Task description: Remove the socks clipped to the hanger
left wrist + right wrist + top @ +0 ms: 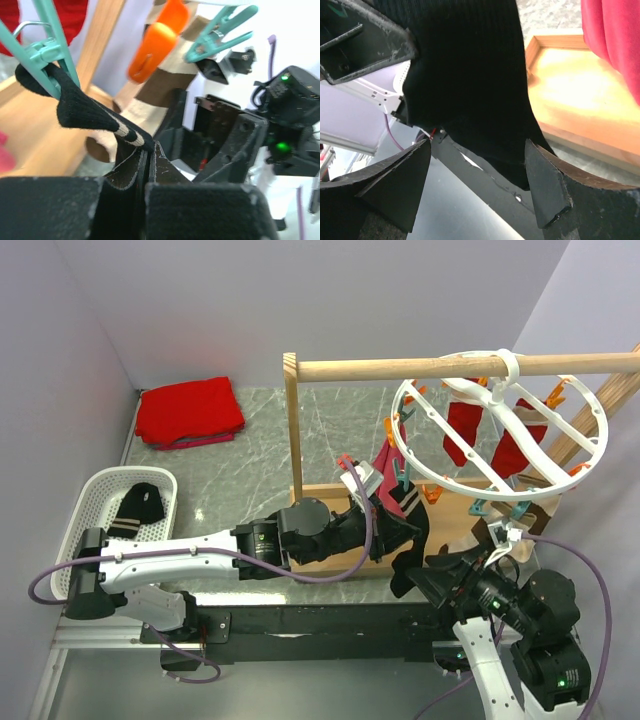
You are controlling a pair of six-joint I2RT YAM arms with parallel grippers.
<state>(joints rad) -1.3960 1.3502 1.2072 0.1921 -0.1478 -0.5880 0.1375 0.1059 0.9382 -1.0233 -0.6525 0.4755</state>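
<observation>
The white ring hanger (pixel 500 430) hangs from a wooden rail. Two red socks (pixel 463 430) hang inside it, and a brown-and-cream sock (pixel 160 85) hangs from teal pegs. My left gripper (pixel 148 150) is shut on a black sock (pixel 90 112) with cream stripes, which a teal peg (pixel 50 55) still clips. In the top view that gripper (pixel 385 512) sits at the ring's left edge. My right gripper (pixel 477 165) is open, with the hanging black sock (pixel 470 75) just ahead of its jaws, not held. It is low at the front (pixel 440 575).
A white basket (pixel 100 480) at the left holds one black sock (pixel 140 502). A folded red cloth (pixel 190 410) lies at the back left. The wooden rail (pixel 400 368) and its post and base (pixel 580 95) stand close behind both grippers.
</observation>
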